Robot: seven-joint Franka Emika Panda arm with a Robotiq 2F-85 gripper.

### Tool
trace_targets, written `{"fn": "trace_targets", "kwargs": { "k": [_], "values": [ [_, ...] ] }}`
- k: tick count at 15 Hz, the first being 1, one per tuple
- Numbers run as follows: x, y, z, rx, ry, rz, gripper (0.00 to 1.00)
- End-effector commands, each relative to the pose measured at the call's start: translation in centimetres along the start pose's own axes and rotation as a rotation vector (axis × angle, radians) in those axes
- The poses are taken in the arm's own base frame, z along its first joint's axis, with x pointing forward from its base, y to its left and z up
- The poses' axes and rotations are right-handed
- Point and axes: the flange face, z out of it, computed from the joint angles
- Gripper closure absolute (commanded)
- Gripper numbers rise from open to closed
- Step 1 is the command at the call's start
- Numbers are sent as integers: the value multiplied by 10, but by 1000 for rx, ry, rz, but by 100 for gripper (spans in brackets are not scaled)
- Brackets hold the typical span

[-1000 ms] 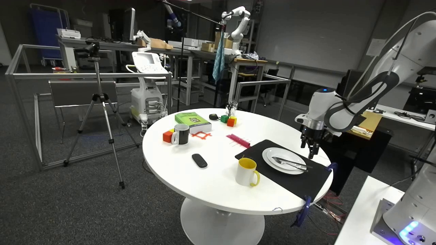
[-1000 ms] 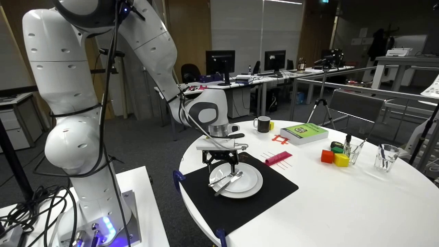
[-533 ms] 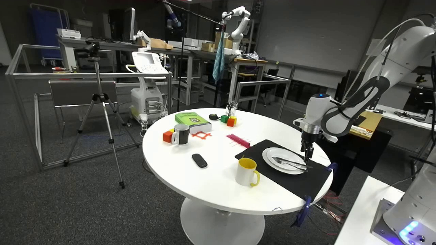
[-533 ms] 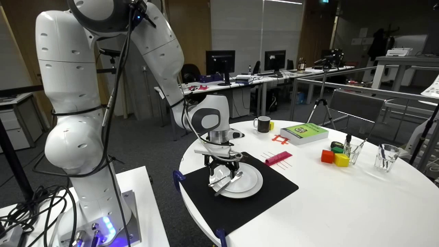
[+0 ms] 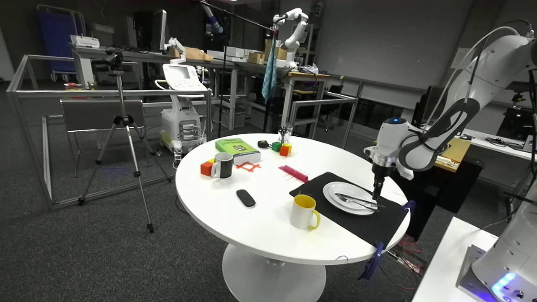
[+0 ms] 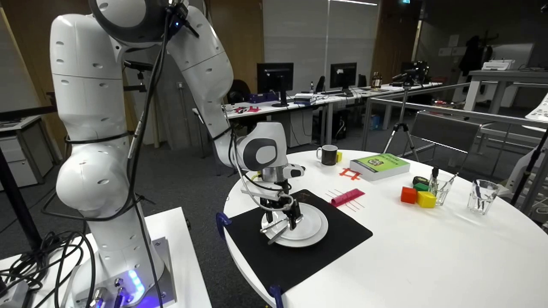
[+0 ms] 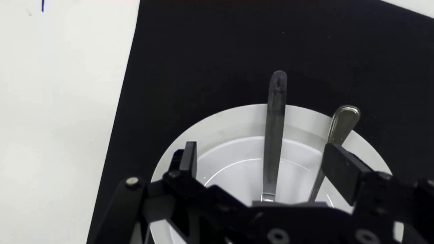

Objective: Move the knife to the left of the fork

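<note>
Above the plate, with the gripper spread wide, shift clear of the fork and pinch only the knife, squarely and gently.

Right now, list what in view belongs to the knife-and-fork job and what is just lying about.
For the job:
knife
fork
open gripper
stacked white plates beneath knife and fork

Just lying about:
yellow-handled mug
white-handled black mug
green-covered book
red, yellow and green cubes
glass tumblers

Robot arms, monitors and a tripod mark a lab.
</note>
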Motion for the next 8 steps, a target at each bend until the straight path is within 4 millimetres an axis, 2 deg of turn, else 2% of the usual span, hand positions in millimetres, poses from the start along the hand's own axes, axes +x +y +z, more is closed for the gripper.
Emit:
{"fn": "trace_targets", "kwargs": {
  "k": [1, 8],
  "values": [
    [4, 1, 11, 19, -3, 11, 0],
    [12, 4, 28, 47, -27, 37, 0]
  ]
}}
